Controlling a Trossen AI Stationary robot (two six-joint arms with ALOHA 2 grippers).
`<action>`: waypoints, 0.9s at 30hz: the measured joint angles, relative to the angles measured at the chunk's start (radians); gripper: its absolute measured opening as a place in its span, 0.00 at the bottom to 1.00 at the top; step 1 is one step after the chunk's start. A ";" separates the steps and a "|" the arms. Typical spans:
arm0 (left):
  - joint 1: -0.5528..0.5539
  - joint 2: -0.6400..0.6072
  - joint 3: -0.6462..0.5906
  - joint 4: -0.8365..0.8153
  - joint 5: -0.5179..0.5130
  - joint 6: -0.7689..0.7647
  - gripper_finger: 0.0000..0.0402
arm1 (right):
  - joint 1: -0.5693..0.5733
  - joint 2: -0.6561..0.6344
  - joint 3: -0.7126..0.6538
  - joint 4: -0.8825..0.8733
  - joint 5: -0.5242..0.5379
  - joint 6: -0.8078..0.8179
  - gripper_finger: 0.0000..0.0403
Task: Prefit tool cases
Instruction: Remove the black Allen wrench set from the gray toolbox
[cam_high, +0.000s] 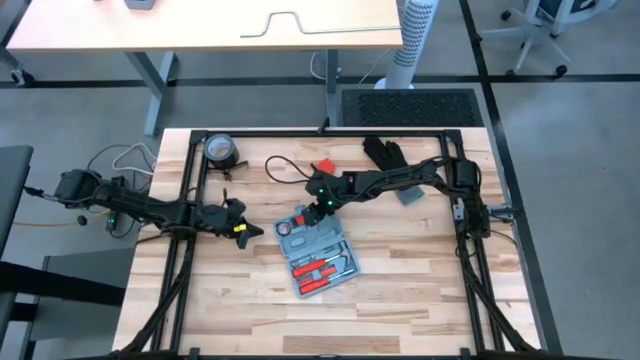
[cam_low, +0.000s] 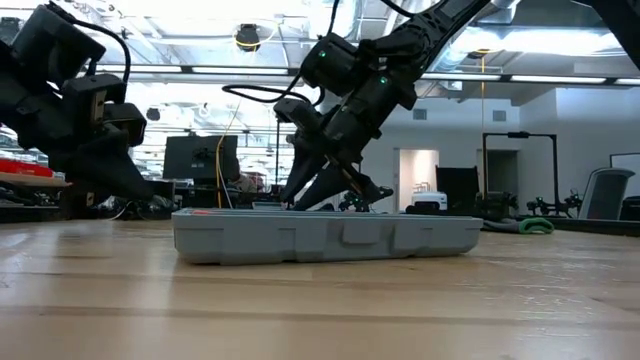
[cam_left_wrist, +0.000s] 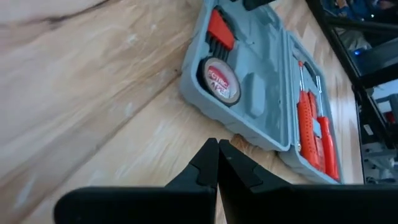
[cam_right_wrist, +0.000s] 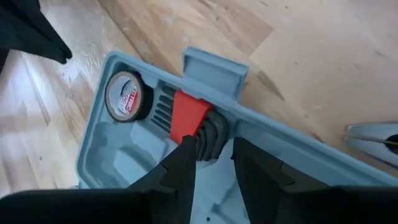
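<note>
The light-blue tool case (cam_high: 315, 255) lies open and flat on the wooden table, seen edge-on in the low view (cam_low: 325, 237). One half holds red-handled tools (cam_high: 322, 270). The other half holds a roll of black tape and a red-and-black hex key set (cam_right_wrist: 194, 121). My right gripper (cam_right_wrist: 212, 149) points down over the case's far half, open, with a finger on either side of the key set's black end. To the case's left my left gripper (cam_high: 240, 231) hovers shut (cam_left_wrist: 217, 155) with nothing in it. My right gripper comes at the hex key set's black end (cam_right_wrist: 214, 137) from above, slanting down, as the set lies in its slot. One finger (cam_right_wrist: 185, 155) reaches the edge of the red holder. I cannot tell whether either finger touches the set.
A roll of tape (cam_high: 218, 150) lies at the far left, with a black cable (cam_high: 285, 166) and a small red thing (cam_high: 322, 168) beside it. A black glove (cam_high: 385, 152) lies at the far right. Black frame rails (cam_high: 190, 190) border the table; bare wood lies near the front edge.
</note>
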 joint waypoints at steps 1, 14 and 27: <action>0.000 0.013 0.000 0.012 0.004 -0.013 0.00 | 0.000 0.000 0.000 0.001 0.000 0.000 0.29; 0.000 0.249 0.031 0.180 0.036 -0.057 0.00 | -0.010 0.000 0.000 -0.001 0.000 -0.016 0.29; 0.031 0.496 0.170 0.208 0.085 0.057 0.00 | -0.018 0.011 0.000 -0.032 0.000 -0.031 0.29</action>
